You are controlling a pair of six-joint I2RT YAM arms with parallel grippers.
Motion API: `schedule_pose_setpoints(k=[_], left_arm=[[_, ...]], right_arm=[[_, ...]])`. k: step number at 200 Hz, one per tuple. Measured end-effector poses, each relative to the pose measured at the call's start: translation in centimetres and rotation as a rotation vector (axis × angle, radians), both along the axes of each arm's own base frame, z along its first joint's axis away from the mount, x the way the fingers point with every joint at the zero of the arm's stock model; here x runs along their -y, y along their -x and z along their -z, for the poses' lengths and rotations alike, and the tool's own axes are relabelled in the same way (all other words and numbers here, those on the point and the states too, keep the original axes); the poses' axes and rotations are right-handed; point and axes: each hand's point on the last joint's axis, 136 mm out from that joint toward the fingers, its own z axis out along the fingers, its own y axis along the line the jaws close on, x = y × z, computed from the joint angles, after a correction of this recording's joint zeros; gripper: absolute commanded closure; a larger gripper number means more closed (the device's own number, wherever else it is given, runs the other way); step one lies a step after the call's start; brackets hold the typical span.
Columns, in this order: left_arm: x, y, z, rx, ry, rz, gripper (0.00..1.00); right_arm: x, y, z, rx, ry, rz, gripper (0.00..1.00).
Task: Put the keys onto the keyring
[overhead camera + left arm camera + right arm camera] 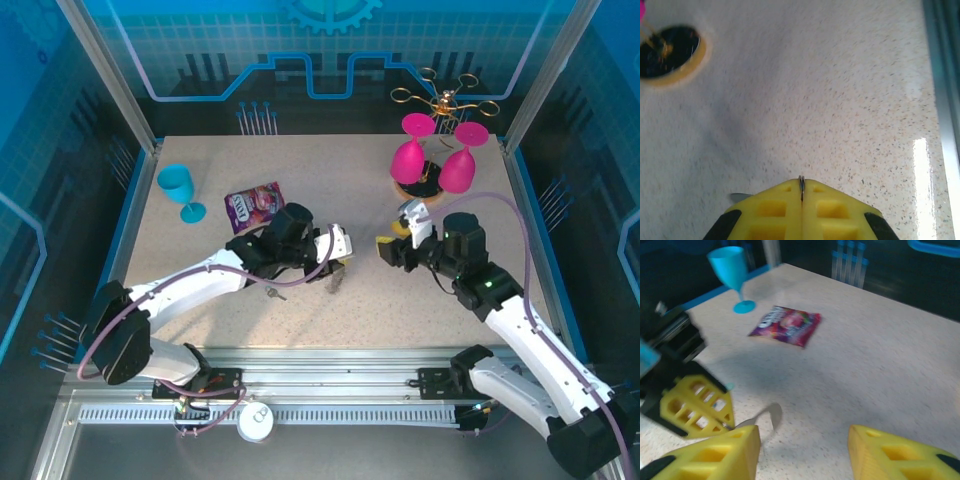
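My left gripper point(340, 268) is shut on the keyring point(335, 283), which dangles below its yellow fingertips at mid-table. In the left wrist view a thin metal edge of the keyring point(801, 184) is pinched between the closed yellow pads. The right wrist view shows its grey loop point(769, 415) curling out beside the left gripper's fingers point(695, 405). A tiny silvery key point(275, 292) lies on the table just left of and below the left gripper. My right gripper point(390, 245) hovers to the right of the keyring, facing it. It is open point(805, 447), with only bare table between its fingers.
A purple snack packet point(255, 207) and a blue goblet point(180, 190) sit at the back left. Two pink goblets point(410, 155) hang upside down on a gold wire rack point(440, 100) with a round dark base point(670, 52) at the back right.
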Motion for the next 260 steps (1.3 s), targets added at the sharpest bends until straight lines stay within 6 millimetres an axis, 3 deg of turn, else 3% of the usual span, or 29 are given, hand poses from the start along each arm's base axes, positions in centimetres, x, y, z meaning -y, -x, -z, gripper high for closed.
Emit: schedule_pose_setpoints(k=[39, 75, 115, 228, 260], left_arm=[[-0.8, 0.3, -1.9, 0.172, 0.057, 0.152, 1.00], [-0.4, 1.7, -2.1, 0.256, 0.067, 0.281, 1.00], [-0.2, 3.0, -2.2, 0.276, 0.098, 0.361, 1.00], [0.1, 4.4, -3.4, 0.269, 0.180, 0.407, 1.00], [0.1, 4.5, -3.3, 0.246, 0.188, 0.405, 1.00]], right_arm=[[-3.2, 3.6, 3.7, 0.176, 0.095, -0.338, 0.65], [-5.3, 6.0, 4.4, 0.343, 0.160, -0.542, 0.74], [-6.0, 5.7, 4.6, 0.427, 0.196, -0.587, 0.81], [-7.0, 5.5, 3.7, 0.493, 0.182, -0.599, 0.81], [-7.1, 5.5, 3.8, 0.494, 0.177, -0.596, 0.88]])
